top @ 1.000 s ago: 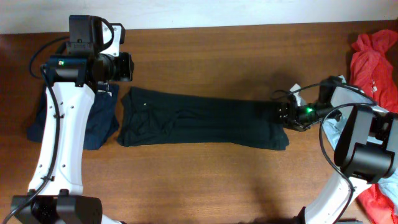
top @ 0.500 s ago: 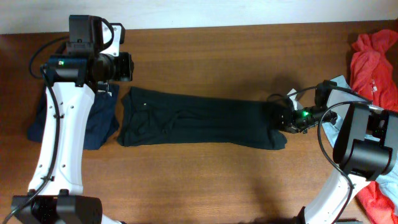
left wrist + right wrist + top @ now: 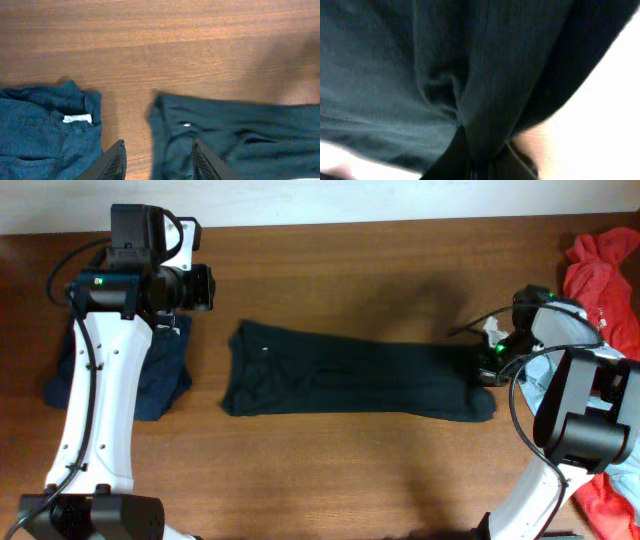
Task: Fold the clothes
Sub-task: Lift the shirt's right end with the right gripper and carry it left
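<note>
**While pinched at its right end: black-navy shirt (image 3: 350, 378), one item, mid-fold**

Location: flat on the table (image 3: 350, 260), laid out as a long band running left to right across the middle.

Hold: right gripper (image 3: 482, 165) clamped on the shirt's right end, seen in the wrist view as a tuck of dark cloth gathered into closed jaws. Left gripper (image 3: 157, 145) with jaws parted, holding nothing, near the shirt's left end and not touching it.

Handling, as judged: soft, limp and light, with no stiffness to carry a shape. Likely to sag and trail from a single pinch point, and to slide over the smooth wood rather than lift cleanly. Layers apt to shift or splay if pulled from one corner only. Not fragile, so firm pinching is safe.

Where to take hold: at an end edge, with every layer inside the pinch. Best matched by a second grip at the free left end, for carrying one end over the other — both ends raised together.

Neighbours: dark navy garment (image 3: 45, 140) with white label (image 3: 77, 118) just left of the shirt, close but apart. Red-orange garment (image 3: 605, 270) and pale grey-blue garment (image 3: 533, 393) at the right edge, beside the right arm.
</note>
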Available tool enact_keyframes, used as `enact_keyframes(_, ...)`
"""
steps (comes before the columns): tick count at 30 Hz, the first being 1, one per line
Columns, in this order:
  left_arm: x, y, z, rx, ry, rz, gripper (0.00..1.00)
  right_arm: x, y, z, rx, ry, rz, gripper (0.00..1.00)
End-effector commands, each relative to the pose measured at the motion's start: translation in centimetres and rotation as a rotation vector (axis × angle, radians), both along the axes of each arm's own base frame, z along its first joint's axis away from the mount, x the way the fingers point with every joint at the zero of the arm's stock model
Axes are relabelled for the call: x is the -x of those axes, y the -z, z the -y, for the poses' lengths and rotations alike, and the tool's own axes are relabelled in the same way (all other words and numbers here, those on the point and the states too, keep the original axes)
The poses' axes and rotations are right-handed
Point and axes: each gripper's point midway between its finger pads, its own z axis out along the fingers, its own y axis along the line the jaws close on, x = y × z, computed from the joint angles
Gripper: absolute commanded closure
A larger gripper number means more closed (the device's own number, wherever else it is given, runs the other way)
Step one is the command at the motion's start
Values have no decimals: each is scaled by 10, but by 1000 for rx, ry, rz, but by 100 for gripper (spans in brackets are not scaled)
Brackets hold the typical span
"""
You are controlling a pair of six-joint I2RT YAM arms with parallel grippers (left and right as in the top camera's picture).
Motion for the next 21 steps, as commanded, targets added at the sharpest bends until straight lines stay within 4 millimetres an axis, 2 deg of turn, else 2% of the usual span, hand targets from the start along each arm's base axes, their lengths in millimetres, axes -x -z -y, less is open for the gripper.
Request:
enact_keyframes(1, 1, -14, -2, -10, 7, 38, 57, -10, -33, 53, 290, 48, -9, 96)
enact_keyframes(6, 0, -14, -3, -11, 6, 38, 57, -23, -75, 65, 383, 63, 11, 96)
enact_keyframes(10, 0, -15, -9, -39, -17, 43, 57, -41, -117, 54, 415, 35, 81, 96)
enact_keyframes(13, 0, -22, -17, -64, -42, 62, 57, -51, -143, 35, 429, -10, 138, 96)
enact_keyframes(15, 0, -32, -20, -65, -51, 87, 57, -55, -150, 20, 431, -46, 158, 96)
enact_keyframes(21, 7, -58, -33, -64, -82, 151, 53, -57, -150, -36, 448, -151, 163, 96)
